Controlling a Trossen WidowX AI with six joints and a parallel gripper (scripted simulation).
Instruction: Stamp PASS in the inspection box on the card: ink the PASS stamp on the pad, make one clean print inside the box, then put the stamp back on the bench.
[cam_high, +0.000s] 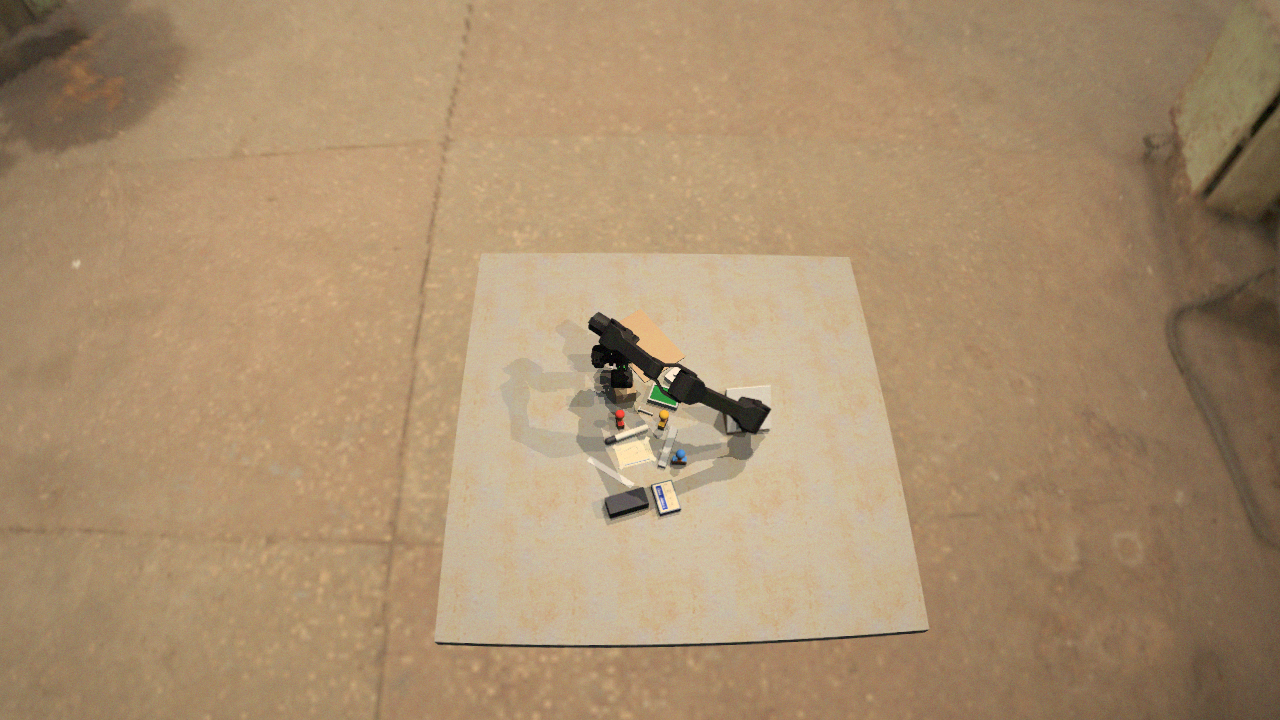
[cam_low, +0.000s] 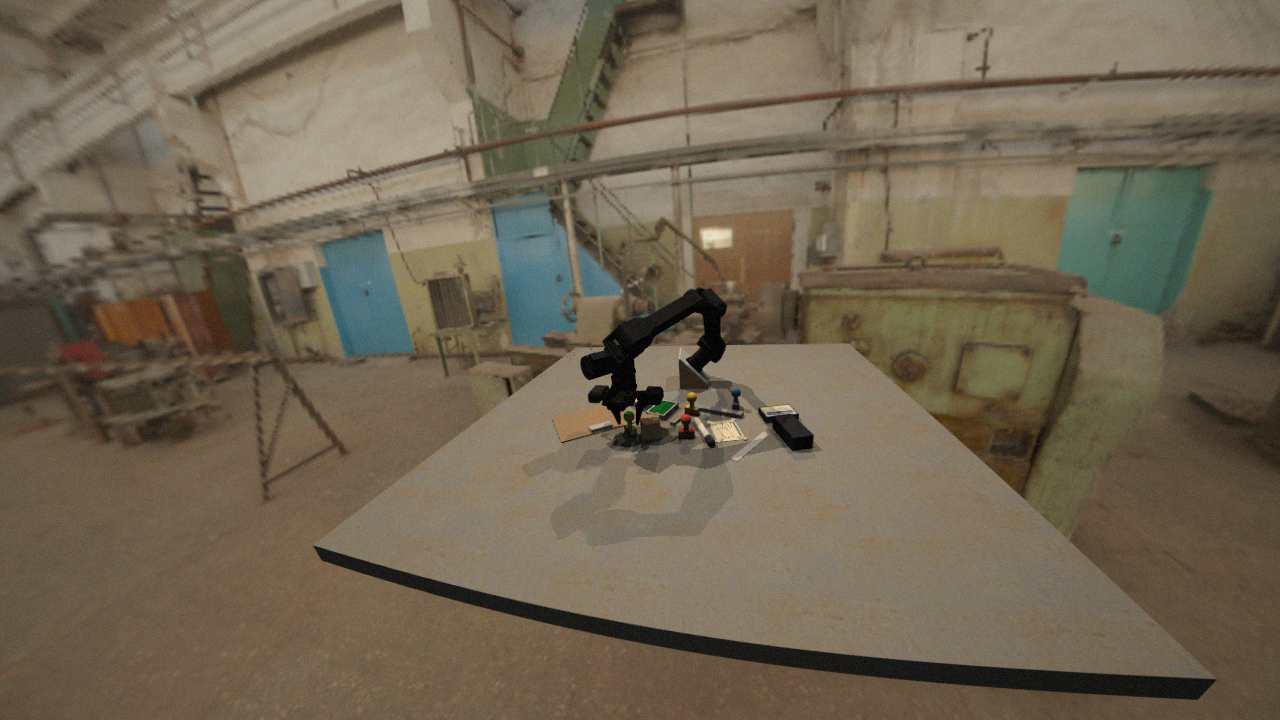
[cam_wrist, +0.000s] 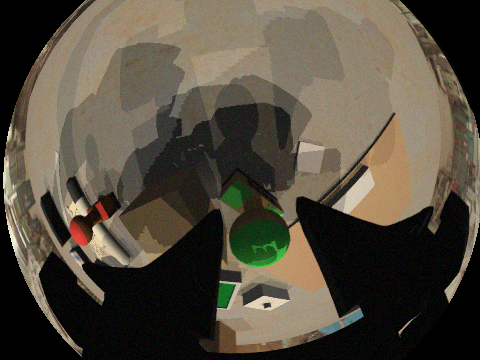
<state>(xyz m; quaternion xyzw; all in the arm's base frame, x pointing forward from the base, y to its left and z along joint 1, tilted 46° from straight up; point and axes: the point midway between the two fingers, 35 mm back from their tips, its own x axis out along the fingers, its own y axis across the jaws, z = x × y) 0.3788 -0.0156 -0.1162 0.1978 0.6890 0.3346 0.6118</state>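
Observation:
A stamp with a round green knob (cam_low: 629, 417) (cam_wrist: 259, 245) stands upright on the bench. My gripper (cam_low: 628, 414) (cam_wrist: 259, 210) is open, its two black fingers on either side of this stamp, with gaps visible beside the knob in the wrist view. The stamp's printing face is hidden. The green ink pad (cam_high: 664, 396) (cam_low: 662, 408) (cam_wrist: 226, 295) lies uncovered near the arm. A cream card (cam_high: 632, 453) (cam_low: 727, 431) with thin dark lines lies beyond the red stamp (cam_high: 620, 418) (cam_low: 685, 427) (cam_wrist: 81, 230); its markings are too small to read.
A brown block (cam_high: 623, 394) (cam_low: 650, 428) (cam_wrist: 156, 222) stands close beside the green stamp. A tan board (cam_high: 657, 340) (cam_low: 572, 424) (cam_wrist: 395, 165) lies on the other side. Yellow (cam_high: 663, 418) and blue (cam_high: 680, 455) stamps, a marker (cam_high: 629, 433) and a black box (cam_high: 626, 503) stand or lie around.

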